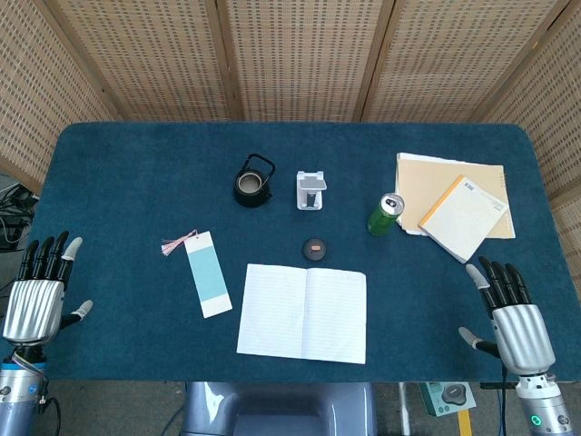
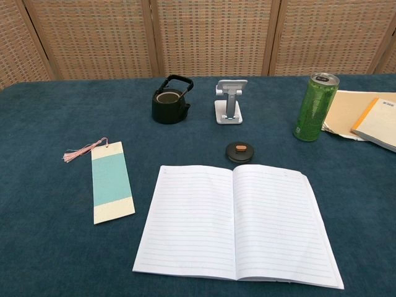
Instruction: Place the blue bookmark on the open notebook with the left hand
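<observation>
The blue bookmark (image 1: 207, 272) (image 2: 111, 180), pale blue with white ends and a pink tassel, lies flat on the blue tablecloth just left of the open notebook (image 1: 303, 312) (image 2: 238, 223). The notebook shows blank lined pages and nothing lies on it. My left hand (image 1: 38, 295) hovers at the table's near left corner, fingers apart and holding nothing, well left of the bookmark. My right hand (image 1: 513, 318) is at the near right corner, also spread and empty. Neither hand appears in the chest view.
Behind the notebook sits a small black round object (image 1: 314, 248) (image 2: 239, 151). Further back are a black teapot (image 1: 253, 180) (image 2: 170, 99), a phone stand (image 1: 311, 190) (image 2: 229, 102) and a green can (image 1: 385, 214) (image 2: 315, 107). A folder and pad (image 1: 463, 204) lie at the right.
</observation>
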`<state>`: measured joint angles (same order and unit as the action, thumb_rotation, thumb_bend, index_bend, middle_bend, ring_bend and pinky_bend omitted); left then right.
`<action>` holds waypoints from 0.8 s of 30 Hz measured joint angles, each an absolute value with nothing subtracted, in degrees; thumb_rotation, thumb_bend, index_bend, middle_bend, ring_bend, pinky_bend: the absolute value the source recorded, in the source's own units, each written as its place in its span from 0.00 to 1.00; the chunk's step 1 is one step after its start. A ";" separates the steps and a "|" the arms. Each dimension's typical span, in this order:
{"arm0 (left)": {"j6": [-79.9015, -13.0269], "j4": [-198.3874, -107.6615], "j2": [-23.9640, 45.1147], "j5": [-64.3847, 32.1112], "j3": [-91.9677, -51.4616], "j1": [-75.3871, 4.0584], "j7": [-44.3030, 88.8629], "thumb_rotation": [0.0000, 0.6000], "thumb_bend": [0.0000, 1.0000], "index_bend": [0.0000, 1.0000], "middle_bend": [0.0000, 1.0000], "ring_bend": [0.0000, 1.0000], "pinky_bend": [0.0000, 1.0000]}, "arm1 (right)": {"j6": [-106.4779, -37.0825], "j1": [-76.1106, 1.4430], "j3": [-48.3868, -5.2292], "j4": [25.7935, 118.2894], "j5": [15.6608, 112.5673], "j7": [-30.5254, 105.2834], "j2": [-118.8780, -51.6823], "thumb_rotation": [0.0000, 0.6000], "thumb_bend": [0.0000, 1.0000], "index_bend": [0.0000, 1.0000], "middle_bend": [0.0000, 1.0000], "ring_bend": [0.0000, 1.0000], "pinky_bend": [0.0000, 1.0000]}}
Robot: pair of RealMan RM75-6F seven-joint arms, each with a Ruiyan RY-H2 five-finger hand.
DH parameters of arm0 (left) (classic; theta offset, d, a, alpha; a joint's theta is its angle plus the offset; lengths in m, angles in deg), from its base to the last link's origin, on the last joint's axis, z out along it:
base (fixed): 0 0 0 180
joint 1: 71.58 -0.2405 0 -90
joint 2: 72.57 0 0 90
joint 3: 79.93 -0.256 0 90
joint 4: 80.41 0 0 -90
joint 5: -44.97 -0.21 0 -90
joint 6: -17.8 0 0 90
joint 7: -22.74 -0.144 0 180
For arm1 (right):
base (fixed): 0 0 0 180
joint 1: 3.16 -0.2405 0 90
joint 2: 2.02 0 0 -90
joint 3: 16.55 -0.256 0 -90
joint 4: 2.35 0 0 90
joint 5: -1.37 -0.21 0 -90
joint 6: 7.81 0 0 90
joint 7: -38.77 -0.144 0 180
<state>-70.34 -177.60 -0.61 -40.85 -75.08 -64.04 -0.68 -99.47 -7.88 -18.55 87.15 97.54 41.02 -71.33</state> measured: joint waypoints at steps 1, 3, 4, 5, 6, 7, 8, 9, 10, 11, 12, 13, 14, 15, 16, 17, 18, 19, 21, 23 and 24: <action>-70.27 -177.51 -0.60 -40.85 -75.09 -64.00 -0.67 1.00 0.07 0.00 0.00 0.00 0.00 | -99.40 -7.90 -18.55 87.12 97.51 41.11 -71.39 1.00 0.08 0.00 0.00 0.00 0.00; -70.18 -177.45 -0.59 -40.87 -75.10 -63.95 -0.66 1.00 0.07 0.00 0.00 0.00 0.00 | -99.33 -7.91 -18.51 87.09 97.53 41.24 -71.47 1.00 0.08 0.00 0.00 0.00 0.00; -70.14 -177.41 -0.59 -40.87 -75.14 -63.94 -0.68 1.00 0.07 0.00 0.00 0.00 0.00 | -99.35 -7.91 -18.49 87.08 97.58 41.30 -71.50 1.00 0.08 0.00 0.00 0.00 0.00; -70.18 -177.41 -0.61 -40.91 -75.18 -63.96 -0.74 1.00 0.07 0.00 0.00 0.00 0.00 | -99.45 -7.88 -18.46 87.05 97.70 41.38 -71.54 1.00 0.08 0.00 0.00 0.00 0.00; -70.22 -177.44 -0.65 -40.97 -75.21 -63.99 -0.71 1.00 0.07 0.00 0.00 0.00 0.00 | -99.51 -7.84 -18.41 87.05 97.75 41.42 -71.59 1.00 0.08 0.00 0.00 0.00 0.00; -70.29 -177.51 -0.73 -41.10 -75.27 -64.02 -0.58 1.00 0.07 0.00 0.00 0.00 0.00 | -99.49 -7.83 -18.40 87.07 97.74 41.42 -71.61 1.00 0.08 0.00 0.00 0.00 0.00; -70.32 -177.55 -0.80 -41.23 -75.33 -64.04 -0.48 1.00 0.07 0.00 0.00 0.00 0.00 | -99.43 -7.83 -18.40 87.10 97.67 41.47 -71.64 1.00 0.08 0.00 0.00 0.00 0.00; -70.32 -177.55 -0.89 -41.34 -75.38 -64.04 -0.41 1.00 0.07 0.00 0.00 0.00 0.00 | -99.39 -7.85 -18.44 87.09 97.60 41.58 -71.67 1.00 0.08 0.00 0.00 0.00 0.00; -70.23 -177.54 -0.96 -41.42 -75.42 -64.00 -0.26 1.00 0.07 0.00 0.00 0.00 0.00 | -99.33 -7.87 -18.49 87.07 97.50 41.73 -71.73 1.00 0.08 0.00 0.00 0.00 0.00; -70.17 -177.53 -0.98 -41.41 -75.43 -63.97 -0.18 1.00 0.07 0.00 0.00 0.00 0.00 | -99.20 -7.90 -18.56 87.04 97.33 41.85 -71.80 1.00 0.08 0.00 0.00 0.00 0.00; -70.08 -177.52 -1.02 -41.39 -75.43 -63.94 -0.09 1.00 0.07 0.00 0.00 0.00 0.00 | -99.13 -7.92 -18.59 87.02 97.25 41.89 -71.84 1.00 0.08 0.00 0.00 0.00 0.00; -69.98 -177.52 -1.05 -41.32 -75.37 -63.87 0.05 1.00 0.07 0.00 0.00 0.00 0.00 | -99.08 -7.93 -18.61 86.98 97.17 41.91 -71.86 1.00 0.08 0.00 0.00 0.00 0.00; -69.91 -177.49 -1.05 -41.28 -75.31 -63.80 0.17 1.00 0.07 0.00 0.00 0.00 0.00 | -99.00 -7.93 -18.65 86.87 96.98 41.94 -71.88 1.00 0.08 0.00 0.00 0.00 0.00; -69.82 -177.43 -1.04 -41.27 -75.28 -63.74 0.28 1.00 0.07 0.00 0.00 0.00 0.00 | -98.96 -7.92 -18.67 86.78 96.85 41.95 -71.90 1.00 0.08 0.00 0.00 0.00 0.00; -69.70 -177.33 -1.01 -41.27 -75.29 -63.67 0.36 1.00 0.07 0.00 0.00 0.00 0.00 | -98.93 -7.91 -18.69 86.73 96.76 41.93 -71.90 1.00 0.08 0.00 0.00 0.00 0.00; -69.60 -177.27 -0.98 -41.29 -75.31 -63.63 0.37 1.00 0.07 0.00 0.00 0.00 0.00 | -98.90 -7.88 -18.71 86.71 96.65 41.80 -71.88 1.00 0.08 0.00 0.00 0.00 0.00; -69.48 -177.22 -0.93 -41.32 -75.41 -63.60 0.29 1.00 0.07 0.00 0.00 0.00 0.00 | -98.94 -7.85 -18.74 86.70 96.56 41.67 -71.84 1.00 0.08 0.00 0.00 0.00 0.00; -69.39 -177.17 -0.83 -41.44 -75.57 -63.57 0.16 1.00 0.07 0.00 0.00 0.00 0.00 | -99.03 -7.82 -18.77 86.71 96.53 41.53 -71.79 1.00 0.08 0.00 0.00 0.00 0.00; -69.42 -177.17 -0.73 -41.60 -75.65 -63.57 0.01 1.00 0.03 0.00 0.00 0.00 0.00 | -99.32 -7.75 -18.83 86.80 96.62 41.31 -71.66 1.00 0.08 0.00 0.00 0.00 0.00; -69.60 -177.21 -0.67 -41.85 -75.74 -63.60 -0.40 1.00 0.00 0.00 0.00 0.00 0.00 | -99.46 -7.71 -18.79 86.84 96.83 41.27 -71.60 1.00 0.08 0.00 0.00 0.00 0.00; -69.70 -177.23 -0.64 -41.96 -75.79 -63.63 -0.49 1.00 0.00 0.00 0.00 0.00 0.00 | -99.48 -7.69 -18.75 86.86 96.89 41.30 -71.58 1.00 0.08 0.00 0.00 0.00 0.00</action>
